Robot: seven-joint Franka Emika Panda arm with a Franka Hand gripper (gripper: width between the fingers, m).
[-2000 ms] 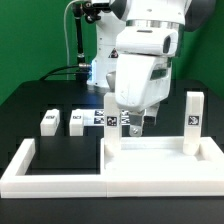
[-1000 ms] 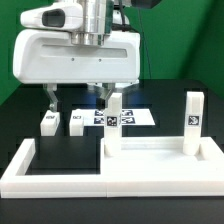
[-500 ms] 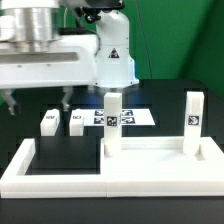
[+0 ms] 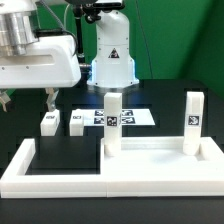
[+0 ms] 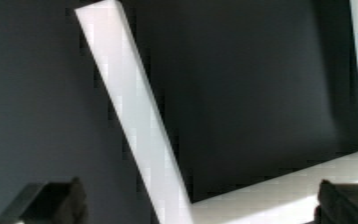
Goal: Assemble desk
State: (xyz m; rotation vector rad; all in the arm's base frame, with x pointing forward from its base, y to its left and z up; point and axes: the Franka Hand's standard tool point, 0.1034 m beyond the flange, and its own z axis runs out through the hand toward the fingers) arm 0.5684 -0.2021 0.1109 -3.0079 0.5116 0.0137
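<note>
The white desk tabletop [image 4: 150,166] lies at the front on the exterior view's right. Two white legs stand upright on it, one at its far-left corner [image 4: 113,122] and one at its right [image 4: 193,120]. Two more legs lie loose behind on the black table, one [image 4: 47,122] at the left and one [image 4: 77,121] beside it. My gripper [image 4: 29,102] hangs open and empty above the table at the exterior view's far left, next to the leftmost loose leg. In the wrist view its dark fingertips [image 5: 51,202] stand wide apart with nothing between them.
The low white border fence [image 4: 40,178] runs along the front and up the left side. In the wrist view its bar [image 5: 131,110] passes under my gripper. The marker board [image 4: 135,116] lies behind the tabletop. The arm's base [image 4: 112,60] stands at the back.
My gripper has swung from the upright leg at the tabletop's left corner across to the exterior view's far left. It is open and empty. The legs and tabletop have not moved.
</note>
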